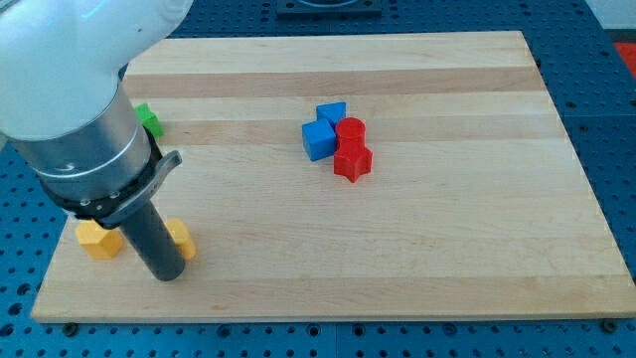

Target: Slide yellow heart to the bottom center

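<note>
The pale wooden counter [417,249] carries no writing, and its right half and bottom edge lie bare. Near the bottom-left corner, my tip [167,275] sits between a yellow block [98,240] and the yellow heart [181,239], touching the heart. The end effector grips nothing.

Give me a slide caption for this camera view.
My tip between two yellow blocks at the board's bottom left; blue and red blocks cluster mid-board.

white rounded arm housing, grey metal cylinder, dark clamp, ending in my tip [167,275].
</note>
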